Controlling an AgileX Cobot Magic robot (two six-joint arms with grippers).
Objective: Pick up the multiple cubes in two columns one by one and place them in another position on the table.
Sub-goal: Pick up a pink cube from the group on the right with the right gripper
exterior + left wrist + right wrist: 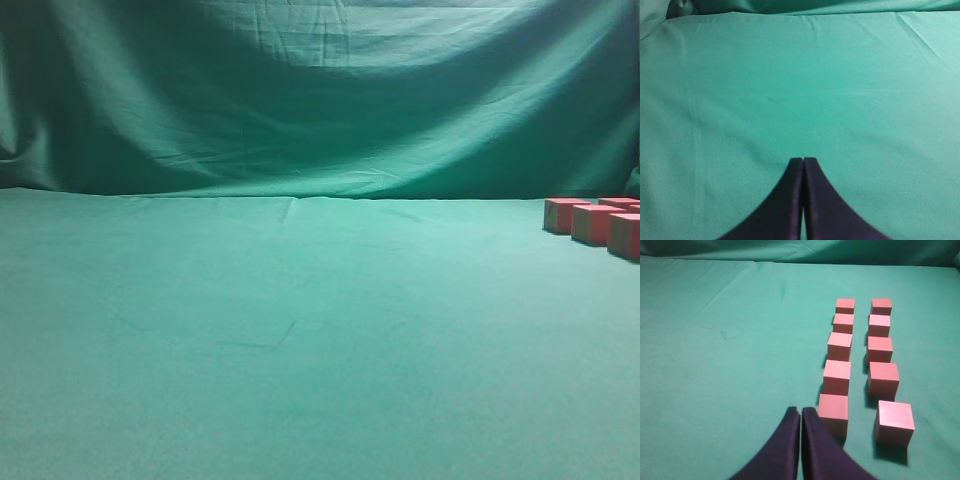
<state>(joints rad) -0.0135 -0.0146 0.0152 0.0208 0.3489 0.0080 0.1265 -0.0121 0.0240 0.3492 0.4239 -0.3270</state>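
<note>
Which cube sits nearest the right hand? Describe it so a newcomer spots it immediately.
In the right wrist view, the green table carries ten pink cubes in two columns of five. Take the left column and follow it toward the camera. The last cube is the only one right beside the shut right hand.

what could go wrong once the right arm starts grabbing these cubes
The cubes sit in two tight columns with narrow gaps, so fingers spreading around one may nudge its neighbours out of line. The right gripper is shut beside the nearest left-column cube; opening there could push it. The exterior view catches only a few cubes at its edge, so slips may go unseen there.
</note>
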